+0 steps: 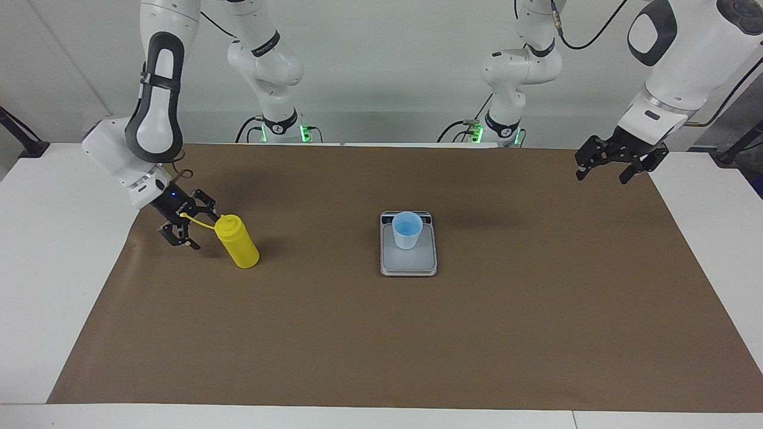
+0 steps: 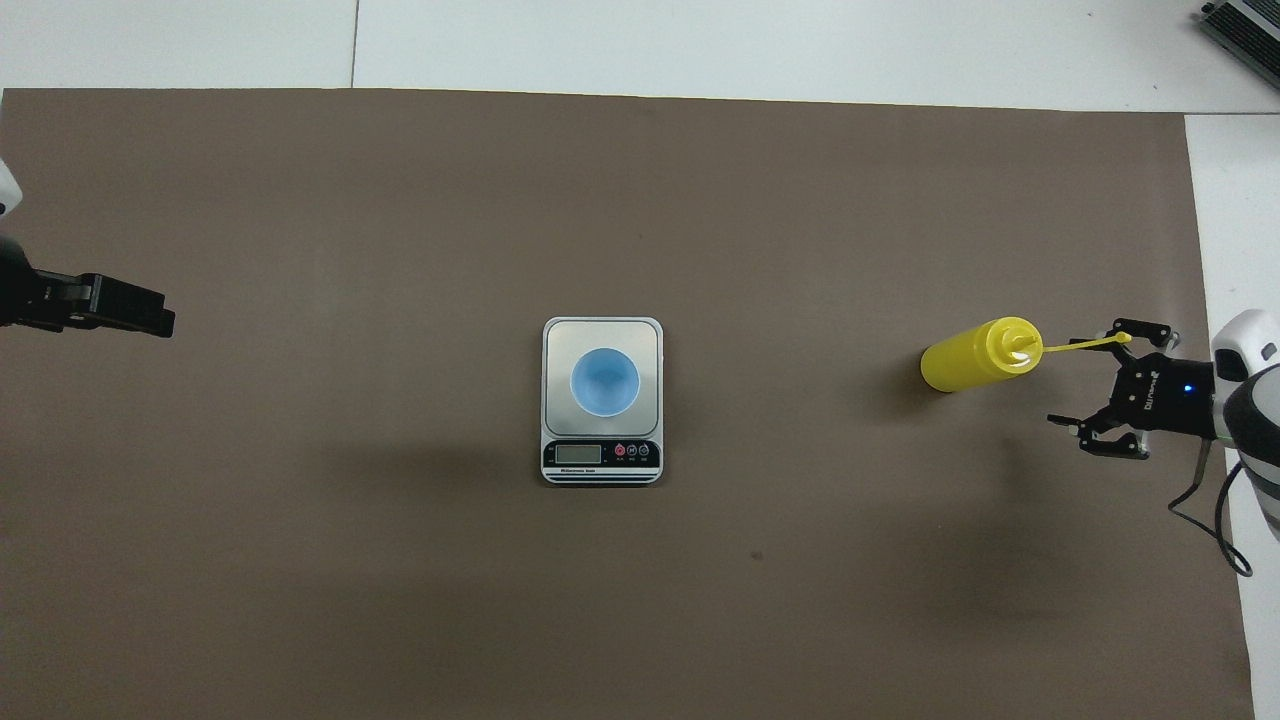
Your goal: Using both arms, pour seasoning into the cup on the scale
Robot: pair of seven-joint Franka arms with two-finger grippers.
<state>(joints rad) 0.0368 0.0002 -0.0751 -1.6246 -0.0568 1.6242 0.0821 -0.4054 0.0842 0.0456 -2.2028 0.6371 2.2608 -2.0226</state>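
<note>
The yellow seasoning bottle (image 1: 237,241) stands on the brown mat toward the right arm's end of the table; it also shows in the overhead view (image 2: 965,358). Its thin cap strap (image 2: 1085,344) points at my right gripper (image 1: 194,229). That gripper (image 2: 1095,385) is wide open and low beside the bottle, holding nothing. The light-blue cup (image 1: 408,231) stands upright on the silver scale (image 1: 408,265) mid-table; both show in the overhead view, cup (image 2: 605,381) on scale (image 2: 650,335). My left gripper (image 1: 603,176) waits open and raised over the mat's edge at the left arm's end (image 2: 120,305).
The brown mat (image 1: 381,333) covers most of the white table (image 1: 36,268). The scale's display strip (image 2: 600,455) faces the robots. A grey device (image 2: 1245,30) lies at the table's corner farthest from the robots, at the right arm's end.
</note>
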